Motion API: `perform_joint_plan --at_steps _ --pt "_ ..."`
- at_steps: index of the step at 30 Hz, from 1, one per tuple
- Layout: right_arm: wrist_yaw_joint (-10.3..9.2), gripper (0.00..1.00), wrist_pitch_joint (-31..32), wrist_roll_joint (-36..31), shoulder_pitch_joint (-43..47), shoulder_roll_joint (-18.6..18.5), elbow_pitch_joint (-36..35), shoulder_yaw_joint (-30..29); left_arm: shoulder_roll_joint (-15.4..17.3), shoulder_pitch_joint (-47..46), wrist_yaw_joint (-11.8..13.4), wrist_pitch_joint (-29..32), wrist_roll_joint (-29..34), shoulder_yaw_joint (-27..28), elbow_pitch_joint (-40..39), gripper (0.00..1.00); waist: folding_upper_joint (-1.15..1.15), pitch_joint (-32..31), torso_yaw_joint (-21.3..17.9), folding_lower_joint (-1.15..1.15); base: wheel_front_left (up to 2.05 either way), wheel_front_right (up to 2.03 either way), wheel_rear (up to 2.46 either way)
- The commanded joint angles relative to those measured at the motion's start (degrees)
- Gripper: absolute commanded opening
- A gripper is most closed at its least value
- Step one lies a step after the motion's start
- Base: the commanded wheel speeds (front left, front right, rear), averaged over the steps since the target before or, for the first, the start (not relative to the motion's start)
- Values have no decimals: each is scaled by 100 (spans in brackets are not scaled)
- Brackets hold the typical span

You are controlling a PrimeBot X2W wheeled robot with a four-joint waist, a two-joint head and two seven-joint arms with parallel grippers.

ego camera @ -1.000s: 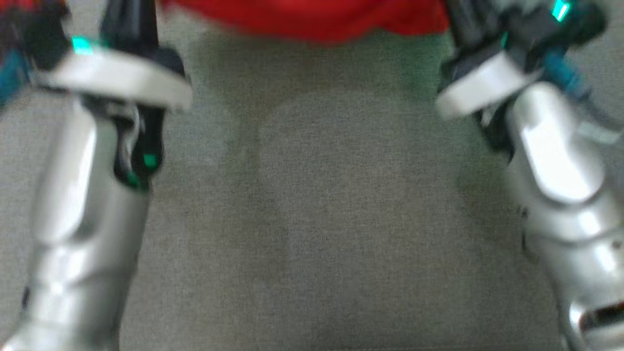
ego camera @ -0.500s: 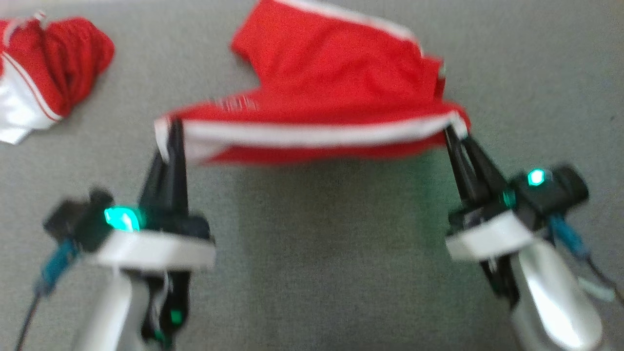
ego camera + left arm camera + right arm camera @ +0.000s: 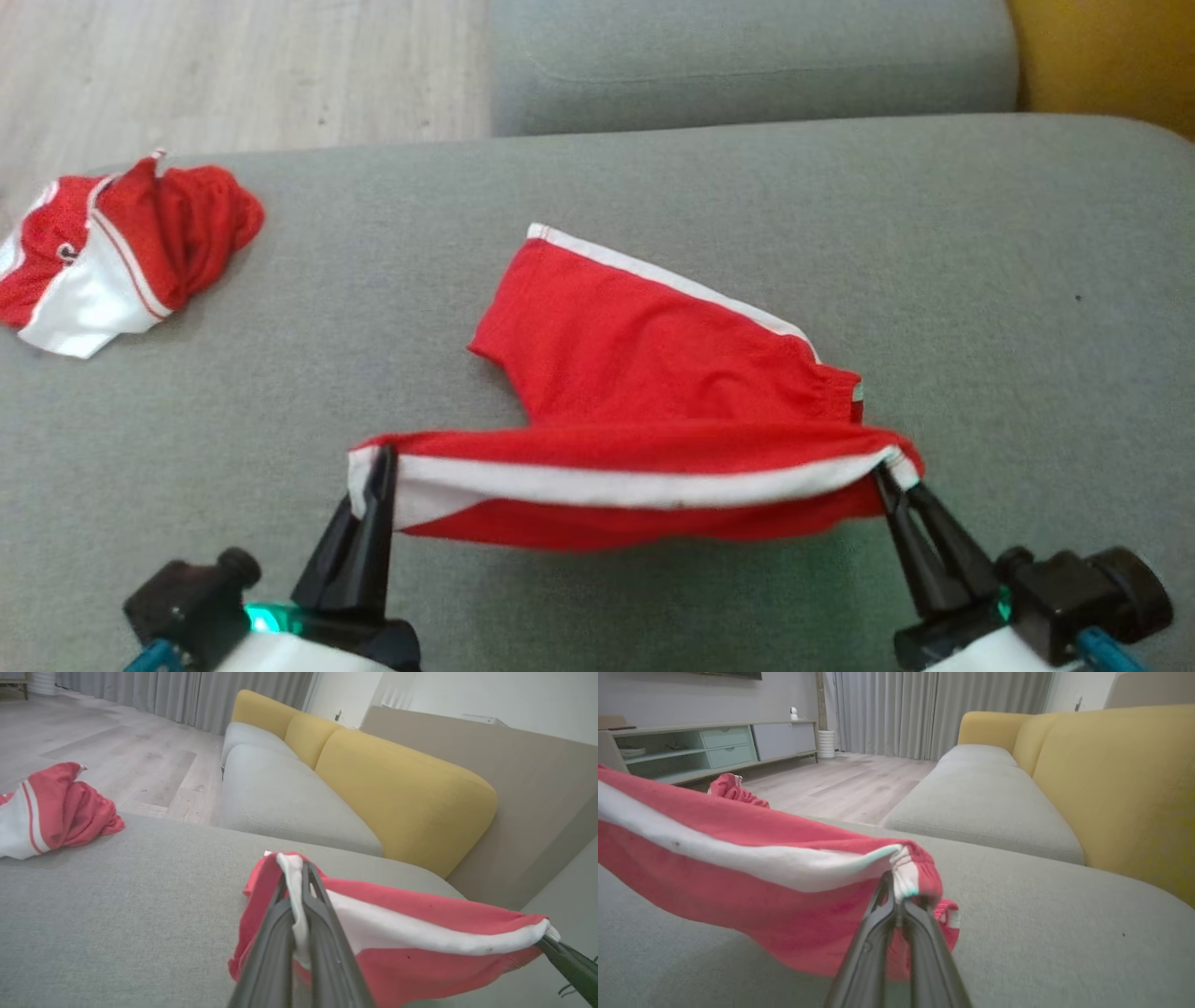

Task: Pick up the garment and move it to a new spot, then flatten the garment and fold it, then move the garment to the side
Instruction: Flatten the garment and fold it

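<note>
Head view: a pair of red shorts (image 3: 644, 364) with a white band lies partly on a grey sofa seat (image 3: 1027, 280), its near edge lifted and stretched between two claws. The left gripper (image 3: 378, 464) is clenched on the band's left corner, and the right gripper (image 3: 885, 471) is clenched on its right corner. A second red and white garment (image 3: 121, 247) sits crumpled at the seat's far left, well apart. Left wrist view: the dark fingers (image 3: 322, 952) pinch the white band, with red cloth hanging below and a yellow backrest (image 3: 402, 793) behind the seat. Right wrist view: that claw grips the gathered corner, and the cloth sags away to the left. A wooden floor (image 3: 840, 788) and a low cabinet (image 3: 714, 746) lie beyond.
</note>
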Motion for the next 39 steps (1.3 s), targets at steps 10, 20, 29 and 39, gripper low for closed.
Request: perform_joint_plan --at_steps 10,20,29,39 --pt "43 0 25 141 -728 119 452 261 -30 -1264 -216 -145 128 185 717 0 0 751 -232 3 0 0 0" --pt "43 0 -137 237 -2097 414 1542 204 -258 -3528 -660 2 381 -47 2755 0 0 1800 -526 3 0 0 0" --pt "43 0 -438 269 -2788 512 2204 137 -526 -4978 -886 -180 547 -164 4364 0 0 2240 -713 3 0 0 0" --pt "43 4 -726 483 -3108 518 2487 131 -673 -5760 -979 -523 631 -187 5334 0 0 2355 -820 3 0 0 0"
